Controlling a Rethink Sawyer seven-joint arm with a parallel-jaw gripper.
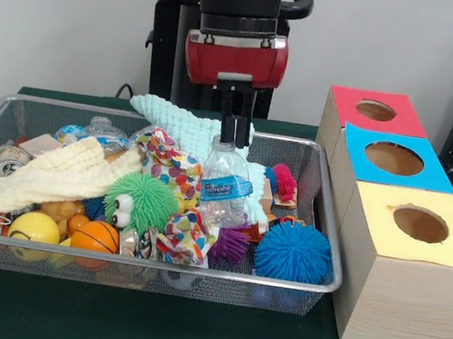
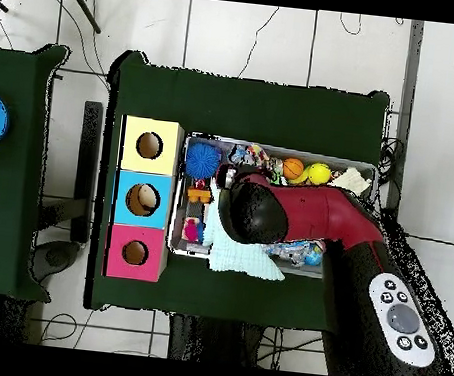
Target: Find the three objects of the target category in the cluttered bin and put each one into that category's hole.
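A clear plastic bottle (image 1: 224, 190) with a blue label stands nearly upright in the middle of the wire bin (image 1: 330, 232). My gripper (image 1: 231, 141) comes straight down onto the bottle's top, its narrow fingers closed on the rim. To the right stand three wooden boxes with round holes in their tops: red (image 1: 406, 117), blue (image 1: 437, 175) and yellow (image 1: 393, 297). In the overhead view the arm (image 2: 299, 214) covers the middle of the bin (image 2: 180, 196) and hides the gripper and bottle. The blue box (image 2: 161, 184) there shows something pale inside its hole.
Clutter fills the bin: a cream cloth (image 1: 44, 176), a mint cloth (image 1: 182, 123), a green spiky ball with eyes (image 1: 138, 200), a blue spiky ball (image 1: 293, 250), an orange ball (image 1: 96, 236), a yellow ball (image 1: 35, 229) and a purple spiky toy (image 1: 230, 243).
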